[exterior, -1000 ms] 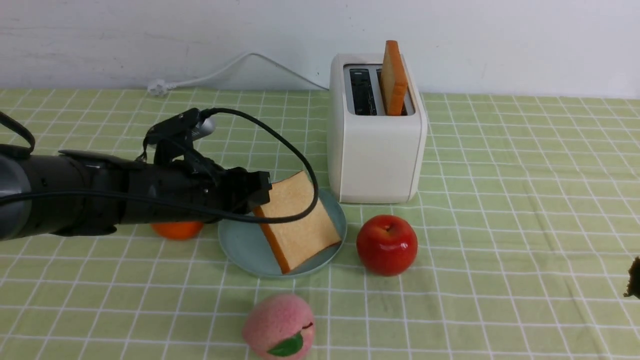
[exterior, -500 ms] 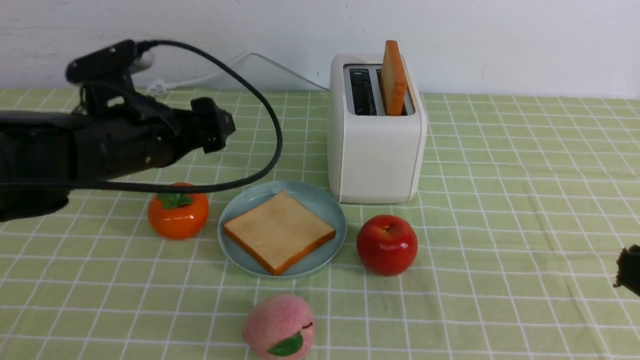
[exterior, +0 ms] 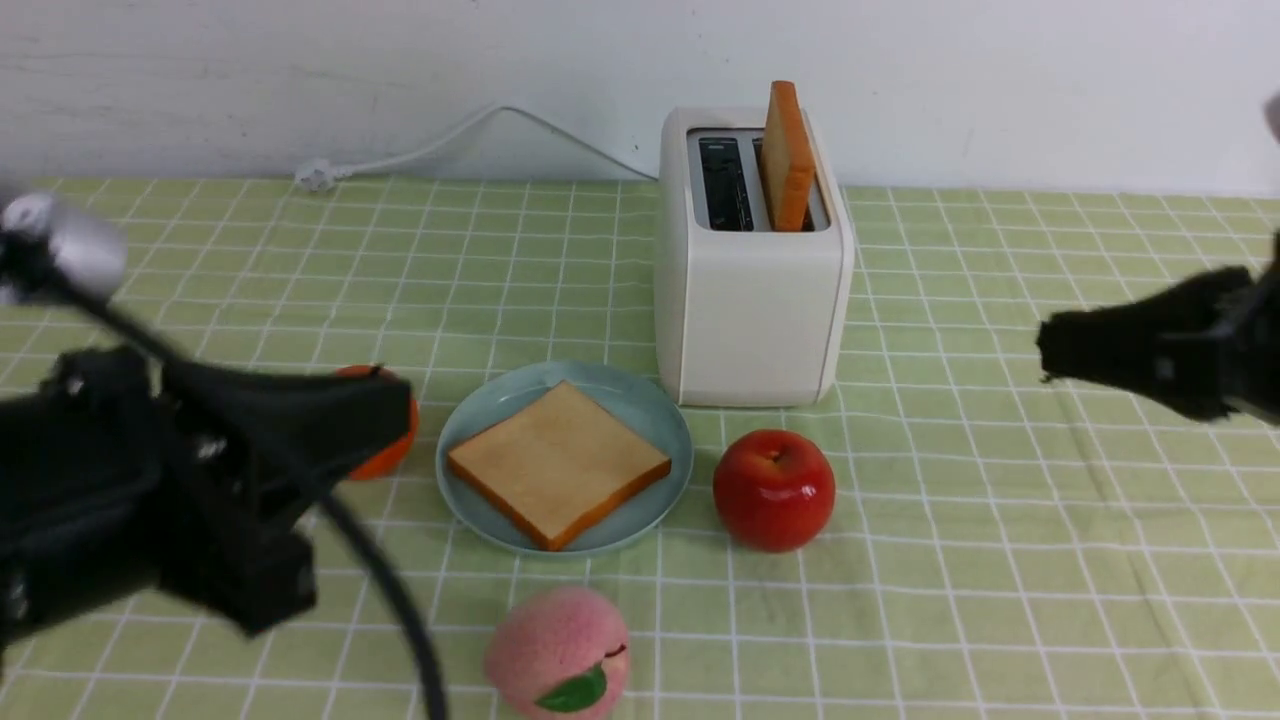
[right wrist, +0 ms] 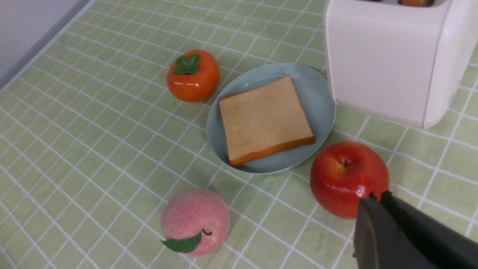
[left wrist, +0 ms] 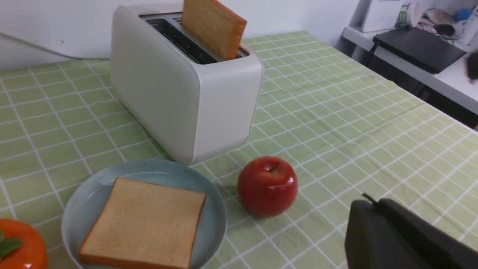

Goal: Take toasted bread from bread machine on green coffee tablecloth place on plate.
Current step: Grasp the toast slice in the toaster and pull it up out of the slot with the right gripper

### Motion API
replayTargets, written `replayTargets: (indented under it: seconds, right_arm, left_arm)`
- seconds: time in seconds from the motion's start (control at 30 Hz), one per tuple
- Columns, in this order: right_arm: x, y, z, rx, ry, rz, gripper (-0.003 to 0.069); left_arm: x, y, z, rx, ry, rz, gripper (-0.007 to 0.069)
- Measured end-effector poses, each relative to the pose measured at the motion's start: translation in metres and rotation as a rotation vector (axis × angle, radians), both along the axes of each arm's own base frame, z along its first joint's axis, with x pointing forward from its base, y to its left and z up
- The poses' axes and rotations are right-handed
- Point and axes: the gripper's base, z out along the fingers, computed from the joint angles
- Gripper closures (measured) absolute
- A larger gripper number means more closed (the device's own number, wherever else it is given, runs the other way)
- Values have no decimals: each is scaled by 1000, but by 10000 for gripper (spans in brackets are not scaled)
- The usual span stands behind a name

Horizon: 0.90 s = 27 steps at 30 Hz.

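One toast slice (exterior: 558,463) lies flat on the pale blue-green plate (exterior: 655,418) in front of the white bread machine (exterior: 750,290). The second toast slice (exterior: 788,155) stands upright in the machine's right slot. All stand on the green grid tablecloth (exterior: 1000,500). My left gripper (exterior: 395,410) is shut and empty, raised at the front left, left of the plate. My right gripper (exterior: 1045,350) is shut and empty, raised at the right of the bread machine. In the left wrist view the plate (left wrist: 82,198) and flat slice (left wrist: 143,224) show; the right wrist view shows them too, plate (right wrist: 317,97) and slice (right wrist: 265,119).
An orange persimmon (exterior: 390,455) sits left of the plate, partly behind my left gripper. A red apple (exterior: 773,490) sits right of the plate. A pink peach (exterior: 557,653) lies at the front. The white power cord (exterior: 440,145) runs along the back wall.
My left arm has let go of the slice, which now lies flat on the plate, and has drawn back and up to the front left. My right arm has risen into view at the right.
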Motion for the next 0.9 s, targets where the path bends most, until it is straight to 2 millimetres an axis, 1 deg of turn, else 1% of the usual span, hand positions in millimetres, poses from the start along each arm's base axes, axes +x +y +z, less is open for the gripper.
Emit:
replayTargets:
  seconds: [0.1,0.17,0.23,0.27,0.33,0.4,0.43,0.47,0.53,0.57,0.6,0.63,0.7,0.73,0.8,0.87,0.9]
  right_arm:
    - [30,24,2,-59,14,44,656]
    - [52,37,4,-110,11,42,646]
    - [76,45,8,-146,-5,5,621]
    - [80,46,6,-149,-2,-2,617]
    - [111,51,12,-153,-21,-77,547]
    - [129,53,16,-140,-37,-120,472]
    - [140,56,14,-133,-38,-141,411]
    - [148,57,15,-124,-48,-151,367]
    - [167,62,8,-110,-59,-172,243]
    - [174,63,7,-104,-67,-180,201]
    - [177,64,4,-104,-67,-183,191]
    - [190,67,-3,-96,-83,-200,115]
    - [204,69,-16,-98,-92,-220,70]
    - [208,70,-19,-97,-100,-228,62]
    - [219,71,-33,-105,-99,-242,62]
    - [225,72,-43,-114,-98,-249,80]
    - [230,73,-52,-125,-95,-254,112]
  left_arm:
    - [-28,7,-11,-5,-49,-5,638]
    - [-44,11,-17,-7,-91,-9,638]
    - [-57,14,-26,6,-124,-11,638]
    - [-58,15,-27,7,-126,-10,638]
    - [-66,18,-38,26,-148,-3,638]
    - [-68,20,-42,31,-158,13,638]
    - [-68,22,-43,31,-168,33,638]
    - [-68,23,-43,29,-178,54,638]
    - [-66,26,-43,24,-189,88,638]
    - [-66,27,-43,20,-190,99,638]
    - [-66,27,-43,19,-190,101,638]
    - [-65,28,-42,3,-190,114,638]
    - [-65,28,-41,-6,-189,122,638]
    - [-65,28,-41,-10,-188,123,638]
    - [-65,28,-41,-15,-187,123,638]
    - [-65,28,-41,-15,-187,123,638]
    - [-65,28,-41,-18,-186,124,638]
